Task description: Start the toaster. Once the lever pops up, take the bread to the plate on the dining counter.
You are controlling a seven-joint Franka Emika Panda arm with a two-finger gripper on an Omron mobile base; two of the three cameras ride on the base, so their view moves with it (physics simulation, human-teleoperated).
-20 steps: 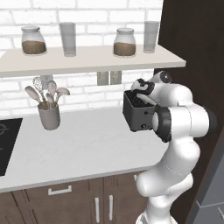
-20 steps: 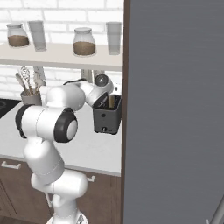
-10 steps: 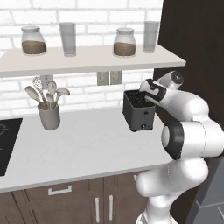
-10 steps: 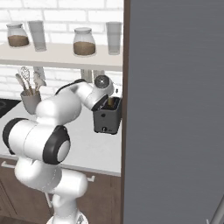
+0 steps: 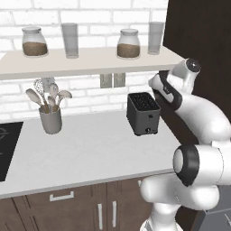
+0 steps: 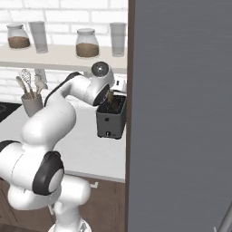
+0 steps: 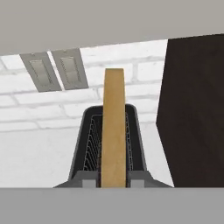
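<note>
Lifted up out of the toaster since a second ago, the gripper (image 6: 112,96) hovers above its slots; bread (image 7: 113,127) stands upright there, seemingly already toasted; finger spread unclear; carrying it to the plate remains.

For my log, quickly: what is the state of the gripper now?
Gripper: shut on the bread, holding it edge-on above the toaster.

Robot arm (image 5: 198,135): glossy white, rounded shell segments joined by dark grey to black joint bands. A round dark cap with a small light centre closes the upper joint (image 5: 193,65); the same cap (image 6: 99,70) appears from the other side. The hand section (image 5: 164,88) is white with black trim. No cables are visible.
</note>
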